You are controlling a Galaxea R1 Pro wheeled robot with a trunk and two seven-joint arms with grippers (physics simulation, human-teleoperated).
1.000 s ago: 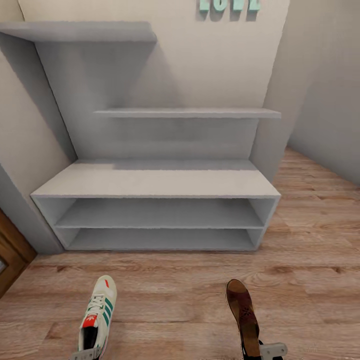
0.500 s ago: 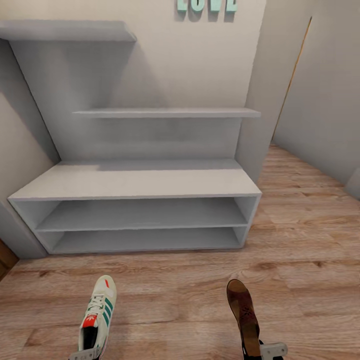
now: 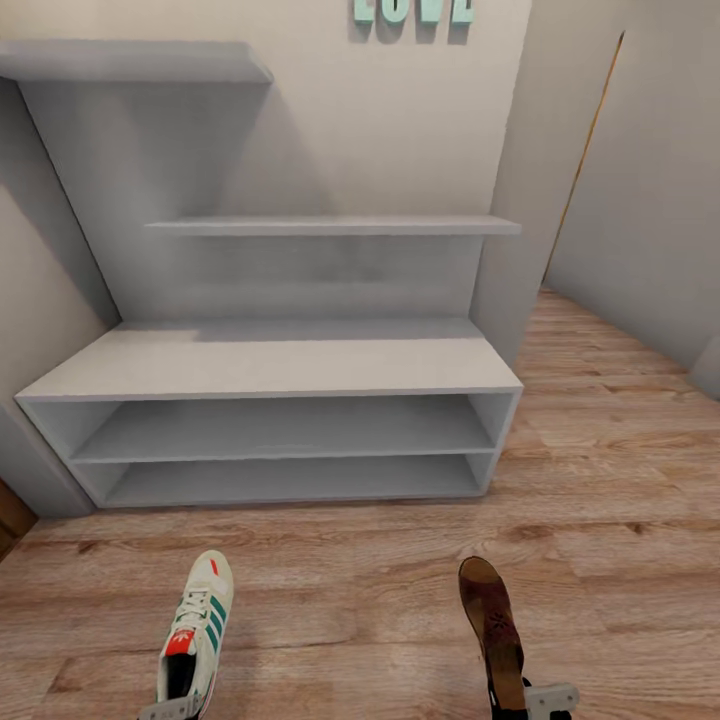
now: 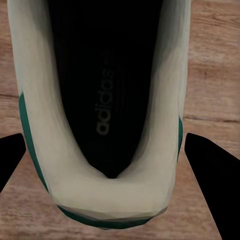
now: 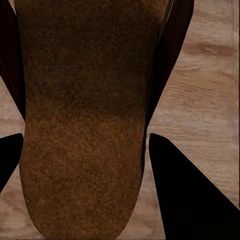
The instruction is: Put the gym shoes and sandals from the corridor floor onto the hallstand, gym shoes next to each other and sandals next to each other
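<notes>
A gym shoe (image 3: 196, 630), white with green side stripes and a red-orange tongue patch, sits nearest at the lower left of the head view, toe pointing toward the rack. The left gripper (image 3: 172, 710) has it by the heel; only a grey fingertip shows at the frame's lower edge. In the left wrist view the shoe's dark opening (image 4: 107, 85) and white heel collar sit between two dark fingers (image 4: 212, 175), one on each side, and the pictures do not show clearly whether the pads press on the shoe.

To the right, at about the same nearness, a dark brown sandal (image 3: 492, 625) also points toward the rack. The right gripper (image 3: 530, 700) is at its heel end, a grey finger (image 3: 552, 697) showing beside it. In the right wrist view the tan footbed (image 5: 82, 125) lies between two dark fingers (image 5: 192, 195), spread to either side of the sandal; again I cannot tell if they are clamped on it.

Both shoes appear over the corridor floor (image 3: 350, 590), light brown wood planks.

Further on stands the hallstand (image 3: 270, 365), a low white bench with two open shelf levels under its top, all bare. Behind it rises a white back panel carrying a floating shelf (image 3: 335, 226), with a second, higher shelf (image 3: 130, 60) at the left. Farthest, on the wall above, teal letters (image 3: 413, 10) are cut off by the frame.
</notes>
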